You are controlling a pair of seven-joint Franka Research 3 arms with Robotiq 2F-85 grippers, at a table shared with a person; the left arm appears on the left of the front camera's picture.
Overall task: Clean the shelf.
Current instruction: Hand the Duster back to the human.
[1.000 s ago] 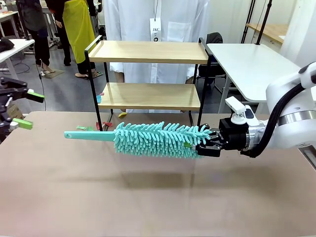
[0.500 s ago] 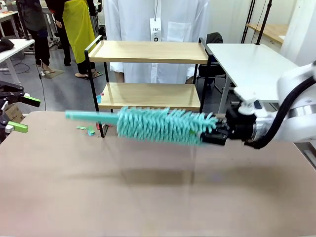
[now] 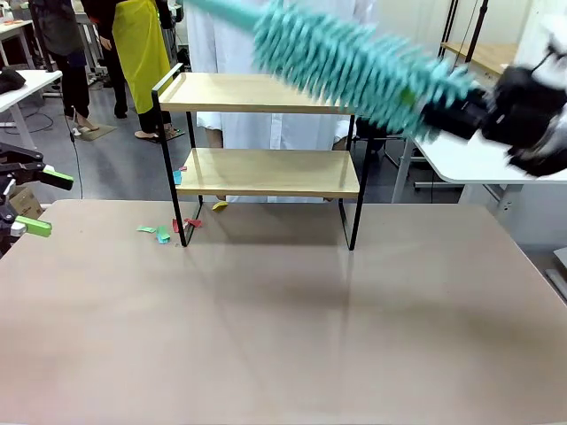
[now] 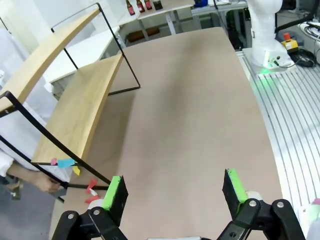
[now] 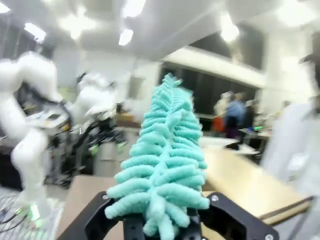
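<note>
in the front view the shelf [image 3: 266, 133] stood at the far side of the brown table [image 3: 283, 328], its two wooden boards one above the other in a thin black frame. the right gripper [image 3: 465, 113] was up at the right, above the level of the top board, clenched on one end of a teal duster [image 3: 354, 62]. the duster slanted up and to the left over the top board, blurred, its handle at the upper left. small coloured scraps [image 3: 159, 233] lay on the table by the shelf's left legs. the left gripper [image 3: 37, 202] sat at the left edge, released, its green pads well apart and nothing between them.

in the left wrist view the left gripper [image 4: 175, 192] was wide apart over the bare table, holding nothing. the shelf [image 4: 75, 115] ran along the left, with coloured scraps [image 4: 65, 162] at the end of its lower board and by its foot.

in the right wrist view the duster [image 5: 162, 165] rose between the right gripper's [image 5: 160, 220] black fingers, gripped at its base. a wooden board of the shelf [image 5: 250, 187] lay beyond at the right, blurred.
</note>
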